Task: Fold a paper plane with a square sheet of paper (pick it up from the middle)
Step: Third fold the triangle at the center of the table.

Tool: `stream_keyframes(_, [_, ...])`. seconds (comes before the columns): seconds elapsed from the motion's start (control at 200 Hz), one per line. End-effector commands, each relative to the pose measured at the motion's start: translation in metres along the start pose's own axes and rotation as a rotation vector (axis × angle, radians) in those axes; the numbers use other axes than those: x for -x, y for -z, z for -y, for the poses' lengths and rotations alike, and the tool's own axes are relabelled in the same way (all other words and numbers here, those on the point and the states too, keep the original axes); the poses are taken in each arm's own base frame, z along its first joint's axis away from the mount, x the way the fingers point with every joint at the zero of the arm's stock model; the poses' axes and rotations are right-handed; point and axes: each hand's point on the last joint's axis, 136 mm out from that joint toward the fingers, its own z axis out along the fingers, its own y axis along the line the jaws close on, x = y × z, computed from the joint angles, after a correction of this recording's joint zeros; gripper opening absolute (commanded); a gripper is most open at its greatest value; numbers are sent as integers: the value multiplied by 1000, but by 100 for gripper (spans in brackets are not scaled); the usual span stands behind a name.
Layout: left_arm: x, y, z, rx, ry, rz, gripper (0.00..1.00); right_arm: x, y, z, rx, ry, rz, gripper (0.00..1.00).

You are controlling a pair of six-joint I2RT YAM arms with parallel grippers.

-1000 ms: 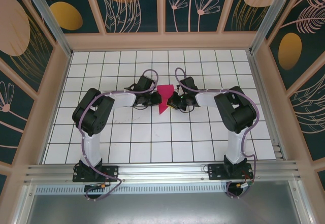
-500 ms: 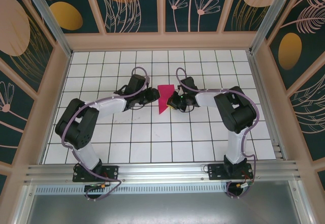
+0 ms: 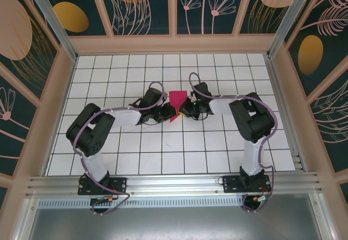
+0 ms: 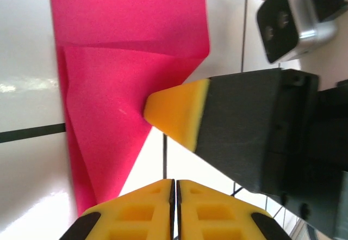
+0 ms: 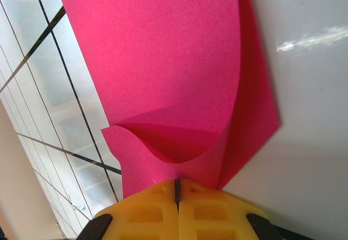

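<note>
- I am pinching my right claw (image 5: 176,188) fully shut; in the right wrist view its two yellow pads are meeting at the bottom centre of the frame.
- It is gripping the square sheet of paper (image 5: 163,60) at its near edge, and the magenta sheet is curling up from the white table (image 5: 310,115) into the seam between the pads.
- Above that curl, the sheet is spreading across the upper middle of that frame, with a second layer showing along its right side.
- I am holding my left claw (image 4: 175,188) with its pads slightly apart at the bottom centre of the left wrist view, leaving only a thin dark line between them.
- The paper (image 4: 125,60) is filling the upper left there, creased and narrowing to a point just left of my left pads; I cannot tell whether any of it is caught between them.
- My right claw (image 4: 174,112) is coming in from the right of that frame, its yellow tip touching the paper's edge.
- In the top view, the paper (image 3: 176,101) is lying at the centre of the gridded table (image 3: 163,153), between my left claw (image 3: 165,111) and right claw (image 3: 185,108).
</note>
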Motion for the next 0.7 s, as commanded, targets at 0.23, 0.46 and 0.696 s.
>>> stream_keyframes(0.23, [-3, -13, -19, 62, 12, -21, 14, -13, -14, 53, -162, -84, -20, 0])
stream_keyframes(0.46, [-2, -13, -32, 116, 6, -6, 13, -13, -15, 54, -163, -85, -23, 0])
stream_keyframes(0.696, [-3, -14, -40, 147, 7, -7, 13, -13, -15, 55, -165, -85, -24, 0])
